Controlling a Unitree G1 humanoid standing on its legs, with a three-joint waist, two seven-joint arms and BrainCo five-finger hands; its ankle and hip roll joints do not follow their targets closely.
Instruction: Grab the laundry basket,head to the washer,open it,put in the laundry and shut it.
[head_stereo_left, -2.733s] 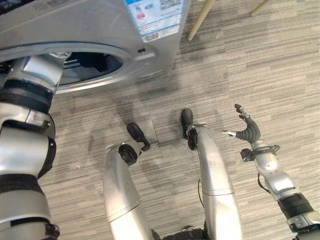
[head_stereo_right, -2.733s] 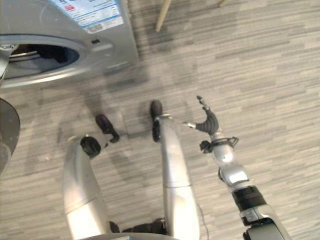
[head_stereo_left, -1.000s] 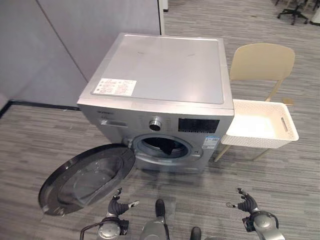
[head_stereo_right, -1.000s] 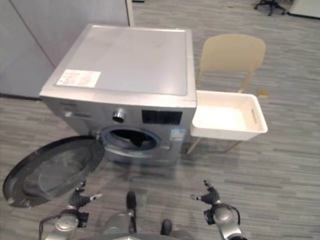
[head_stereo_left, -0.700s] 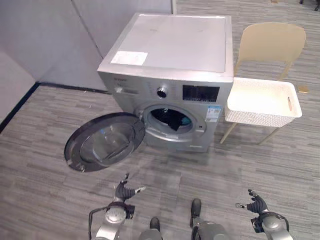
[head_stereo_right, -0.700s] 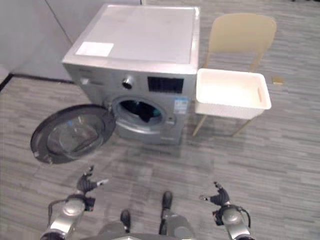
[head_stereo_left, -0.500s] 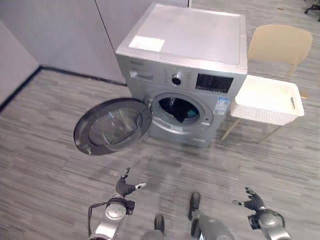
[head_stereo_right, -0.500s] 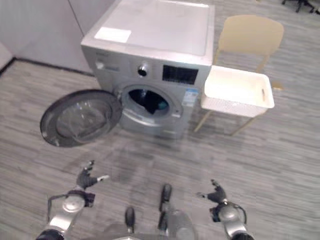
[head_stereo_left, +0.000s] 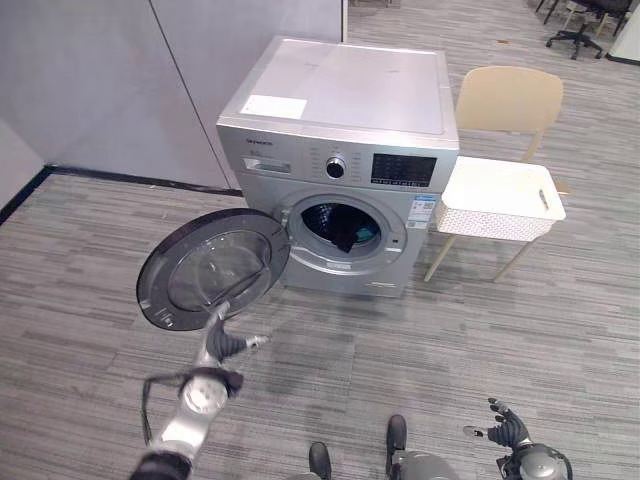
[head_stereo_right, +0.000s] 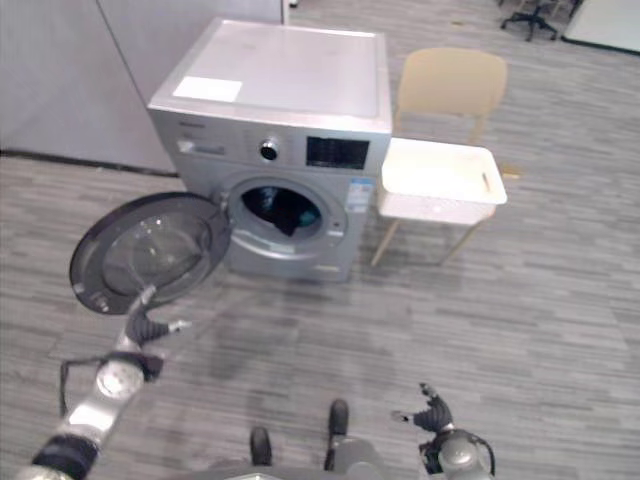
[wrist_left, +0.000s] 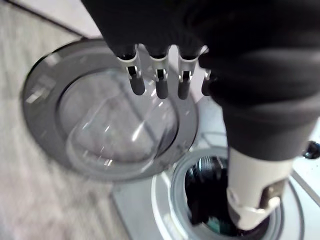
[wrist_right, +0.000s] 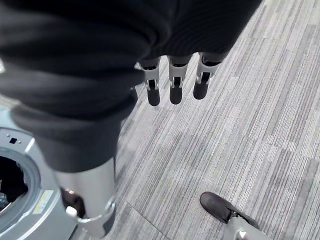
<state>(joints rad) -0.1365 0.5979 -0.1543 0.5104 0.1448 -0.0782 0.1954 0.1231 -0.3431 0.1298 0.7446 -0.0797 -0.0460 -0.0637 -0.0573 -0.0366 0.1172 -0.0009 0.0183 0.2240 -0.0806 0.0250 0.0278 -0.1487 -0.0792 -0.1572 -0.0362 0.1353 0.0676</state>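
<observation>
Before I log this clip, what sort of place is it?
Probably an office set up for testing, not a home laundry: striped grey carpet, grey partition panels, an office chair, plus a front-loading washer.

- Washer (head_stereo_left: 345, 110) upper centre of frame, partition wall (head_stereo_left: 120, 80) behind it at upper left.
- Washer door (head_stereo_left: 213, 268) swung wide to the left of the drum opening (head_stereo_left: 343, 225); laundry (head_stereo_left: 345, 232) in the drum.
- Laundry basket (head_stereo_left: 500, 200) on a chair (head_stereo_left: 508, 105), touching the washer's right side.
- Left hand (head_stereo_left: 226, 343) lower left, just before the door's lower rim, apart from it.
- Right hand (head_stereo_left: 508, 428) lower right corner, over floor, well apart from the basket.
- Office chair (head_stereo_left: 578, 20) top right corner.
</observation>
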